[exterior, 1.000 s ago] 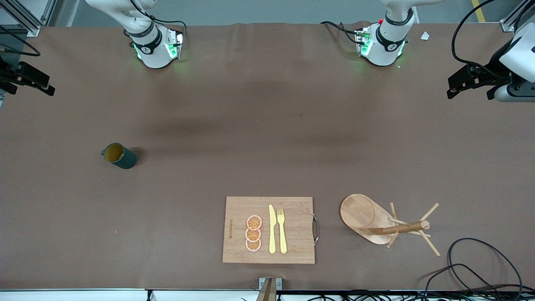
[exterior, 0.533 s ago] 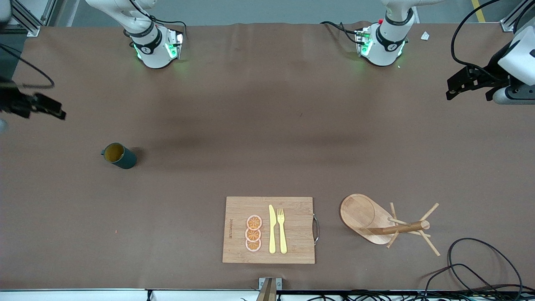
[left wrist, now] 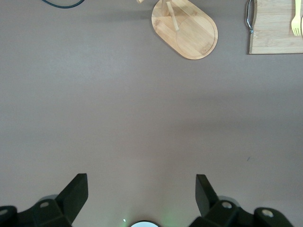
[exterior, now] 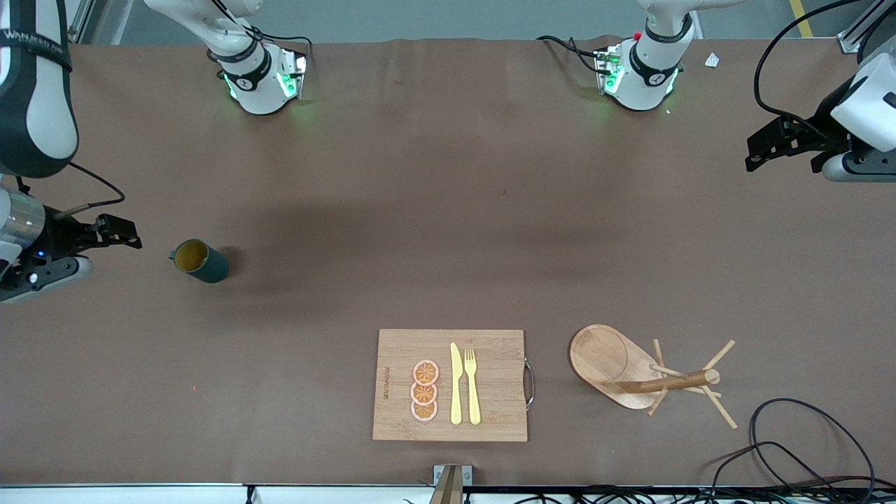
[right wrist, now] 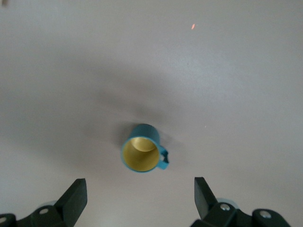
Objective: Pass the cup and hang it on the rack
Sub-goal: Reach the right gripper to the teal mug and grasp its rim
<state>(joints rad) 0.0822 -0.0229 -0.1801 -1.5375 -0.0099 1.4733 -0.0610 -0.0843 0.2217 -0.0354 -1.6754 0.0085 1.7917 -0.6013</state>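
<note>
With jaws spread wide, the right gripper (right wrist: 137,198) is best centred over the upright cup (right wrist: 141,154), handle at four o'clock, while the left gripper (left wrist: 141,198) waits, equally wide.

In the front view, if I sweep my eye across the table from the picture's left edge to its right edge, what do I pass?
Right pincer → cup → cutting board with orange slices, knife, fork → rack → left pincer.
</note>
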